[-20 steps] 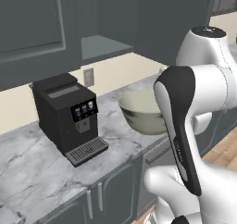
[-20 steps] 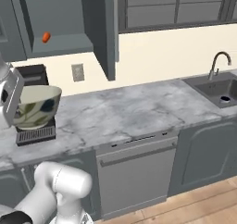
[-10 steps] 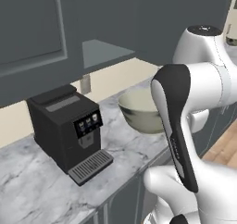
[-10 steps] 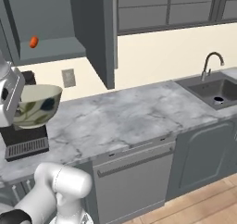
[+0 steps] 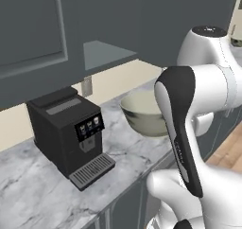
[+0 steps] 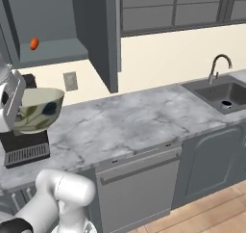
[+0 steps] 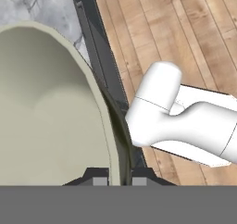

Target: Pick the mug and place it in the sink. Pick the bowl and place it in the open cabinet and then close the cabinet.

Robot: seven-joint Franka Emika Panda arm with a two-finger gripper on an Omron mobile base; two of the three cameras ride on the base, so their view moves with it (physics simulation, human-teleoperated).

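Observation:
The bowl (image 6: 37, 110), wide and pale olive-beige with a cream inside (image 7: 46, 112), hangs in the air above the marble counter, just right of the coffee machine. My gripper (image 7: 113, 179) is shut on its rim, one finger inside and one outside. In the left base view the bowl (image 5: 141, 113) shows partly behind my forearm. The open cabinet (image 6: 50, 53) is above the bowl, its door (image 6: 103, 34) swung out. The sink (image 6: 235, 93) with its gooseneck faucet (image 6: 218, 66) lies far right. The mug is in the sink.
A black coffee machine (image 5: 71, 131) stands on the counter (image 6: 125, 123) to the bowl's left. A small orange thing (image 6: 34, 44) lies on the cabinet shelf. A wall outlet (image 6: 70, 81) sits under the cabinet. A dishwasher front (image 6: 139, 181) is below the counter.
Both base views have shifted a little, so the camera has moved. The bowl stays held at the same spot relative to the arm, with the grip unchanged.

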